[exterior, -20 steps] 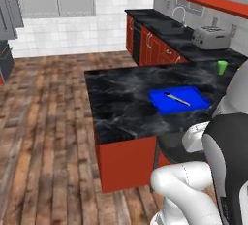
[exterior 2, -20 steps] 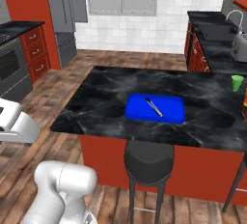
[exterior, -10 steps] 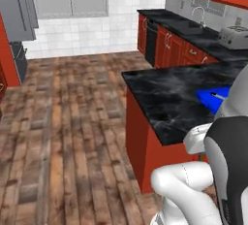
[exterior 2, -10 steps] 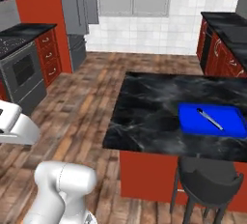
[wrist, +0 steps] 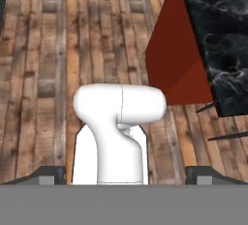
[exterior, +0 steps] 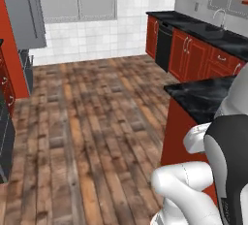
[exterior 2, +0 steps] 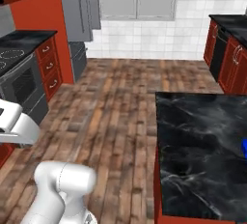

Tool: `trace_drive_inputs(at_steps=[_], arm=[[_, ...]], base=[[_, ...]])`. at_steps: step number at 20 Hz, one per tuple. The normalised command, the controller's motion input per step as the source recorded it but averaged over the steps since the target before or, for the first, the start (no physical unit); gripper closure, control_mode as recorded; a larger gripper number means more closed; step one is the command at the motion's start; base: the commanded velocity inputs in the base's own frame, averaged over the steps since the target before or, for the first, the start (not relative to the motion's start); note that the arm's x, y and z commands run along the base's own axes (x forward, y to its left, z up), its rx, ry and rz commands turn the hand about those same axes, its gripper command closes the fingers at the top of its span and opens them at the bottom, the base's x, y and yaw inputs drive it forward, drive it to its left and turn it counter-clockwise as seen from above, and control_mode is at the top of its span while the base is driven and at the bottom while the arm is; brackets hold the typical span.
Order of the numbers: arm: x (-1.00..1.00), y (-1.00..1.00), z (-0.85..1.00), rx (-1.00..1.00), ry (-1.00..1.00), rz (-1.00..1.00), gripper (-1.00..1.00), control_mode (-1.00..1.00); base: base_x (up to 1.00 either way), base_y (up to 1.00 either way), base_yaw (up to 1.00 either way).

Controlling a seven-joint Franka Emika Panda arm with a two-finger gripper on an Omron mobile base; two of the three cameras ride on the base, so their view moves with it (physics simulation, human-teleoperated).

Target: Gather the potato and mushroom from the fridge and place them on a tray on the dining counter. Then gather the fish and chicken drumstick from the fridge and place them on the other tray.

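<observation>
Fridge [exterior 2: 79,10] stands far left, by tiled wall, doors shut; rigid steel, heavy doors, smooth bar handles; judged grip point: mid-handle, pull square. Dining counter [exterior 2: 202,146] at right, slab corner near base. Gripper [wrist: 124,173] spread wide, empty, aimed at floor. Versus earlier frames: base has turned left; blue tray nearly out of frame, fridge closer to centre.

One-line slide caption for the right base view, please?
Base facing the grey fridge across plank floor; dining counter at right.
</observation>
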Motion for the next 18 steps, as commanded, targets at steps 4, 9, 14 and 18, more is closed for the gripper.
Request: trace_drive_inputs(at_steps=[4, 9, 14, 18], arm=[[0.0, 0.0, 0.0, 0.0, 0.0, 0.0, -1.0, 1.0], [0.0, 0.0, 0.0, 0.0, 0.0, 0.0, -1.0, 1.0], [0.0, 0.0, 0.0, 0.0, 0.0, 0.0, -1.0, 1.0], [0.0, 0.0, 0.0, 0.0, 0.0, 0.0, -1.0, 1.0]], base=[[1.0, 1.0, -0.15], [1.0, 0.75, -0.19], [1.0, 0.18, -0.13], [1.0, 0.0, -0.02]])
